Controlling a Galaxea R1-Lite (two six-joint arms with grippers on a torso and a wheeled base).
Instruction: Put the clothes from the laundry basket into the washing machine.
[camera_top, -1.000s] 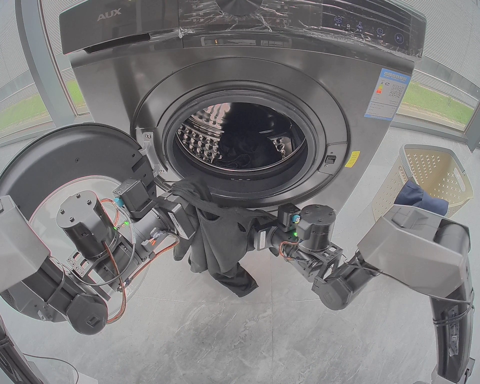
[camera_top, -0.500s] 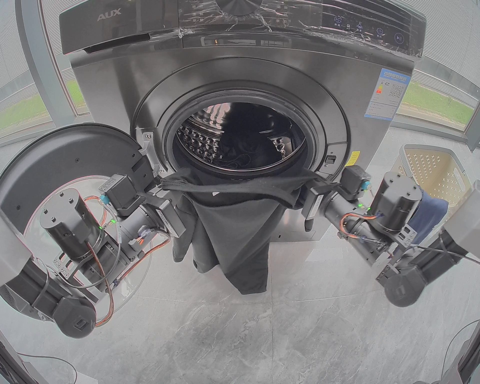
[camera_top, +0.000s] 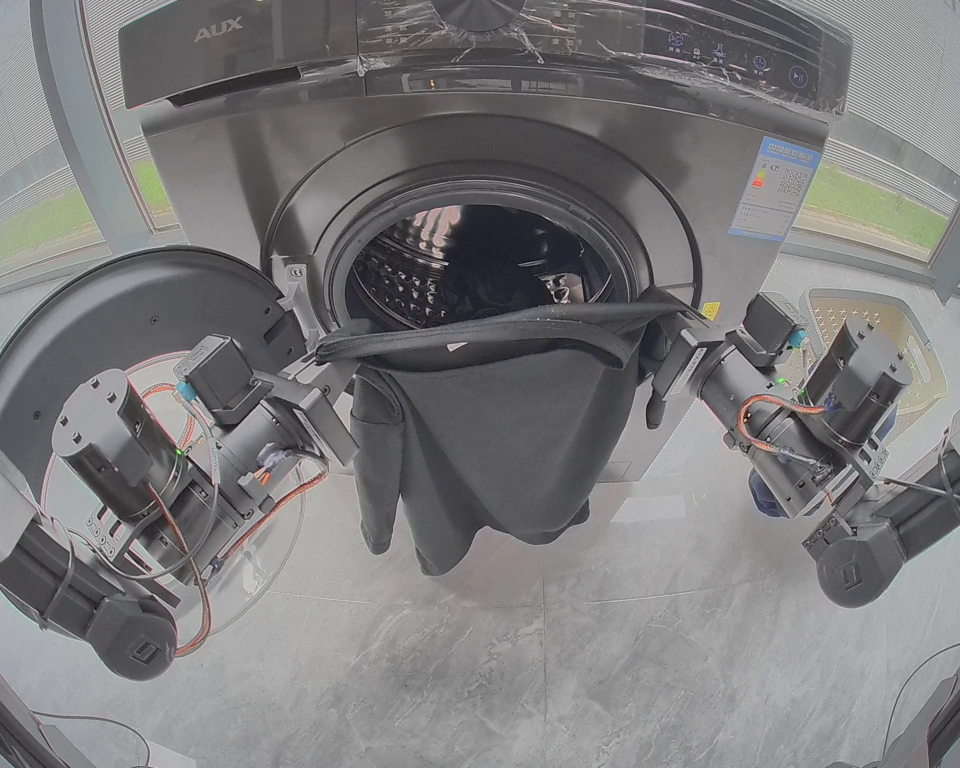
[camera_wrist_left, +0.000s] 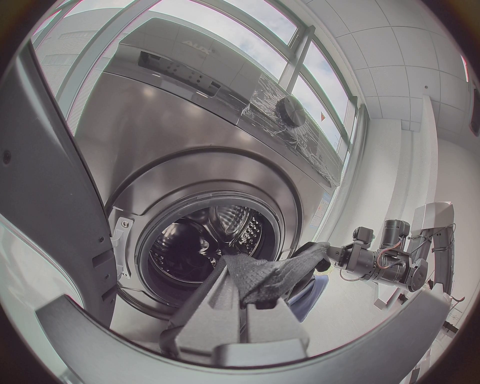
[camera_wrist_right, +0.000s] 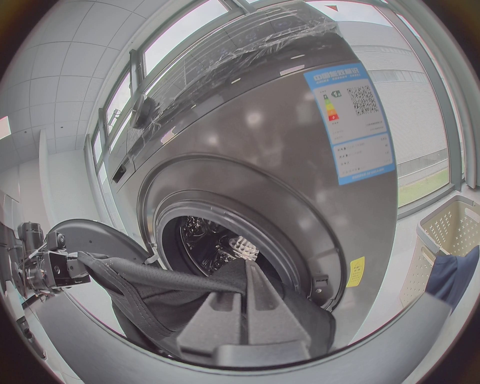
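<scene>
L pincer (camera_top: 335, 368) & R pincer (camera_top: 668, 345), 2 total, each clamped on 1 dark garment (camera_top: 500, 440), stretched across washer (camera_top: 560, 140) opening. 1 basket (camera_wrist_right: 442, 232) right of washer, 1 blue garment (camera_wrist_right: 457, 272) inside.

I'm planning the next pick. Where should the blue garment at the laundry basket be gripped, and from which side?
Probably the bunched fold of the blue garment spilling over the near rim of the laundry basket. Come from above on the robot's side: that fold seems to lie outside the perforated wall, free to pinch.
</scene>
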